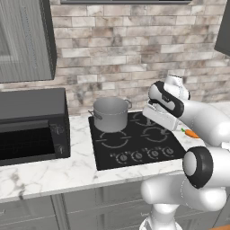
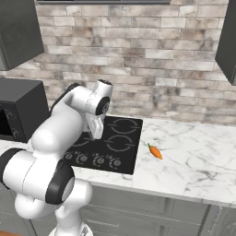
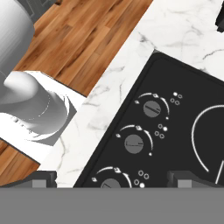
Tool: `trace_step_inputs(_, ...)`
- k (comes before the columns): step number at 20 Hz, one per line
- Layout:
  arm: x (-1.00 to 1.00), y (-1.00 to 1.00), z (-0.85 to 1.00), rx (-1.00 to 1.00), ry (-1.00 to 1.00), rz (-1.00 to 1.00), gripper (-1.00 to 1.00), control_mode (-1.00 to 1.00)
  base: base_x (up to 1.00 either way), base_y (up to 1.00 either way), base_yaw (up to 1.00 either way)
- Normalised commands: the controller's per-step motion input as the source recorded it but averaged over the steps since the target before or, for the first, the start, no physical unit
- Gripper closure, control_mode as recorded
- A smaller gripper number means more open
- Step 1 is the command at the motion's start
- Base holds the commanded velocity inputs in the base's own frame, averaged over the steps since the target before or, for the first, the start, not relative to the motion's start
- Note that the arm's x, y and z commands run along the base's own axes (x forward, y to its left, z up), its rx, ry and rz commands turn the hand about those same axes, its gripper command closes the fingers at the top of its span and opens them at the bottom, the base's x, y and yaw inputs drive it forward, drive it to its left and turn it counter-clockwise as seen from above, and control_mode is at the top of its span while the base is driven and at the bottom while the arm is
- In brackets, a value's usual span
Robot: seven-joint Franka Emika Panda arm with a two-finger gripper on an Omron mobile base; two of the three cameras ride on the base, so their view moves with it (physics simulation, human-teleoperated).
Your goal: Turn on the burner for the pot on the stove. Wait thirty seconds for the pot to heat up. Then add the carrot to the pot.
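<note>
Knobs [image 3: 133, 143] lie nearest the hand camera, in a row along the front edge of the stove [image 3: 183, 144]; three round grey dials show there, each ringed by a white arc. Both dark tips of the claw [image 3: 111, 180] sit far apart at the bottom corners of the hand view, so the jaws stand wide. Nothing lies between them and they touch nothing. The claw hangs above the front knob row, apart from the glass.

From the left base view, the hand is over the right half of the stove [image 1: 134, 143], with the four knobs [image 1: 144, 155] in a row below it along the front edge. The pot [image 1: 110, 114] stands upright on the rear left ring, its two loop handles out to left and right, near the back edge of the bench [image 1: 45, 173].

The carrot [image 2: 156, 151] lies flat on the bench [image 2: 193, 156], just beside the stove's right edge and well apart from the pot. Its long axis runs diagonally; the green end points toward the back wall, the tapered tip toward the front right.
</note>
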Motion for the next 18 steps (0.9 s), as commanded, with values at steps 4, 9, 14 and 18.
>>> trace_step_inputs(4, 0.00, 0.00, 0.00, 0.00, 0.00, 0.00, -1.00, -1.00, 0.00, 0.00, 0.00)
trace_step_inputs(9, 0.00, 0.00, 0.00, 0.00, 0.00, 0.00, -1.00, -1.00, 0.00, 0.00, 0.00)
trace_step_inputs(14, 0.00, 0.00, 0.00, 0.00, 0.00, 0.00, -1.00, -1.00, 0.00, 0.00, 0.00)
trace_step_inputs(18, 0.00, 0.00, 0.00, 0.00, 0.00, 0.00, -1.00, -1.00, 0.00, 0.00, 0.00)
